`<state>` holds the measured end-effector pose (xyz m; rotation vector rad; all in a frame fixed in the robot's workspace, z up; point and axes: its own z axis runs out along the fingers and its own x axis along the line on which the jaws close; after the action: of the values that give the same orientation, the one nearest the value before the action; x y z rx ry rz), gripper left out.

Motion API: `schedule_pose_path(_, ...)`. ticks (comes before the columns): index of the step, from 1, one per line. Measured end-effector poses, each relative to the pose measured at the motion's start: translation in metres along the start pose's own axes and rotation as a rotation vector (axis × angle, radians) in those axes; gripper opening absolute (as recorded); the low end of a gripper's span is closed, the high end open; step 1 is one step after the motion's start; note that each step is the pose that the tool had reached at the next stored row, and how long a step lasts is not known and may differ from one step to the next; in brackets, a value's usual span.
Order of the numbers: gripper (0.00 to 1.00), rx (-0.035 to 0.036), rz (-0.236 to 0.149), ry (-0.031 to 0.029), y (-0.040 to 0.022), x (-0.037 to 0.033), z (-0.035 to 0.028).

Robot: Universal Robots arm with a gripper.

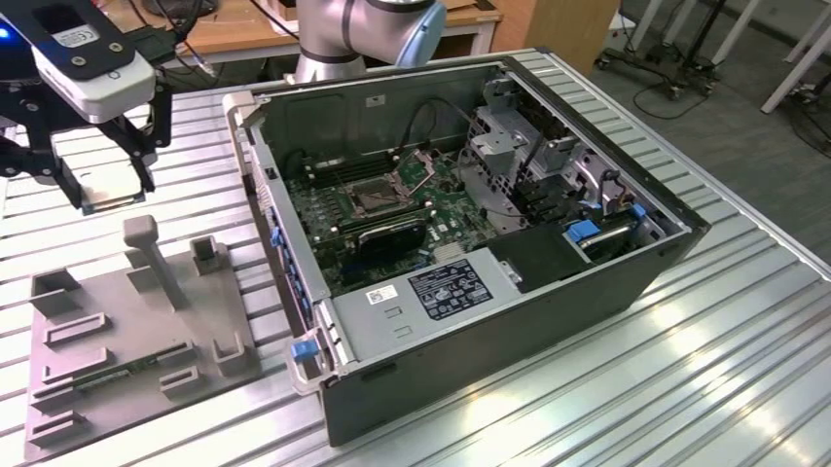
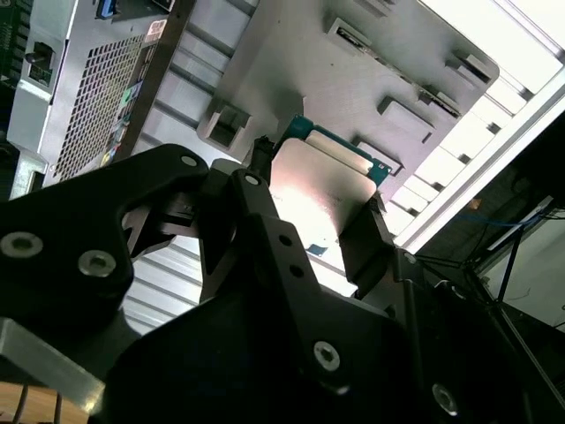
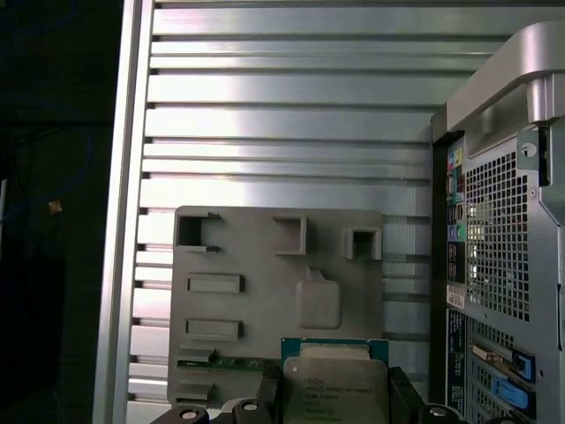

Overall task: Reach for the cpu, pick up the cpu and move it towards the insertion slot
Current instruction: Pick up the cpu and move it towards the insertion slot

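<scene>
Grips the cpu [image 3: 335,393] in the clenched claw [image 1: 108,195], above the grey tray [image 1: 124,326], well apart from the insertion slot [image 1: 369,198].

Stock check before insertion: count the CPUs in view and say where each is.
1. The cpu is clamped in the gripper, held over the table near the grey tray. The insertion slot in the open case looks empty; more could be hidden inside.
</scene>
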<state>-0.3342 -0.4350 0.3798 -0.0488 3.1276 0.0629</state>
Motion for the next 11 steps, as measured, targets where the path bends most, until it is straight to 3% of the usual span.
schedule_pose_path(11,0.55,0.0001,0.000,0.0001,-0.0004,-0.0117,0.0001)
